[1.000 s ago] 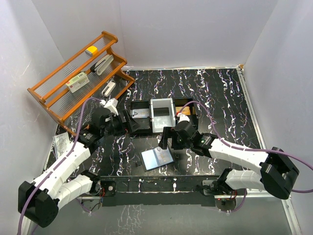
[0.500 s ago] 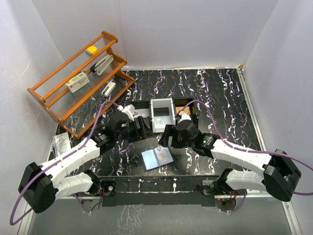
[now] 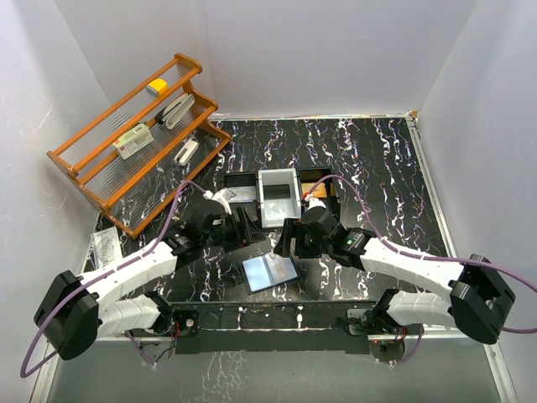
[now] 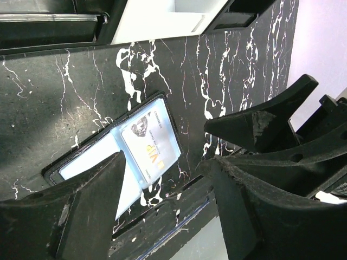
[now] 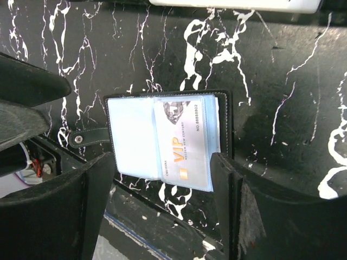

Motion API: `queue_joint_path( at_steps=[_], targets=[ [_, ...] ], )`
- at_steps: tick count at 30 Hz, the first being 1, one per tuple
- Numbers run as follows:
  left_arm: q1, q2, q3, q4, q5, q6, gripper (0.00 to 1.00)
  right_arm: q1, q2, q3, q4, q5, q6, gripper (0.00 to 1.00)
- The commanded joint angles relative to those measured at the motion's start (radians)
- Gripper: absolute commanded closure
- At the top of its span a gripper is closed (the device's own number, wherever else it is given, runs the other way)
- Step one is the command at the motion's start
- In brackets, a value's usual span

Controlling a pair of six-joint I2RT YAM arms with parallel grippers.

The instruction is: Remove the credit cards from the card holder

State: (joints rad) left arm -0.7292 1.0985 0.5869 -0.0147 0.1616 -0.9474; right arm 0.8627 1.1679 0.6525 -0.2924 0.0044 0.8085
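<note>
The card holder [image 3: 269, 272] lies open on the black marbled table, light blue inside facing up. A silver VIP credit card [image 5: 185, 142] sits in a clear pocket of one half; the other half [image 5: 130, 135] shows plain blue. My left gripper [image 3: 248, 228] hovers just behind and left of the holder, open and empty. My right gripper [image 3: 288, 240] hovers just behind and right of it, also open and empty. In the left wrist view the holder [image 4: 116, 154] lies beyond the gripper [image 4: 165, 162]. In the right wrist view the gripper [image 5: 162, 160] frames the holder's near edge.
A black three-compartment tray [image 3: 241, 196] with a pale box [image 3: 278, 196] in its middle stands behind the grippers. A wooden rack [image 3: 138, 134] with small items fills the back left. A black rail [image 3: 268, 312] runs along the near table edge, close to the holder.
The left gripper has come forward from the tray toward the card holder, also moving right. Both pairs of jaws have narrowed somewhat. The holder has not moved.
</note>
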Motion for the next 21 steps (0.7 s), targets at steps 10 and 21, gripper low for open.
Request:
queue_joint_path(
  at_steps=[10,21],
  targets=[
    [-0.015,0.047,-0.025,0.067,0.0,-0.088,0.4,-0.004,0.025,0.029,0.02,-0.101,0.062,0.4],
    [-0.041,0.06,-0.067,0.08,0.014,-0.172,0.46,-0.005,0.144,0.065,-0.019,-0.141,0.058,0.5]
  ],
)
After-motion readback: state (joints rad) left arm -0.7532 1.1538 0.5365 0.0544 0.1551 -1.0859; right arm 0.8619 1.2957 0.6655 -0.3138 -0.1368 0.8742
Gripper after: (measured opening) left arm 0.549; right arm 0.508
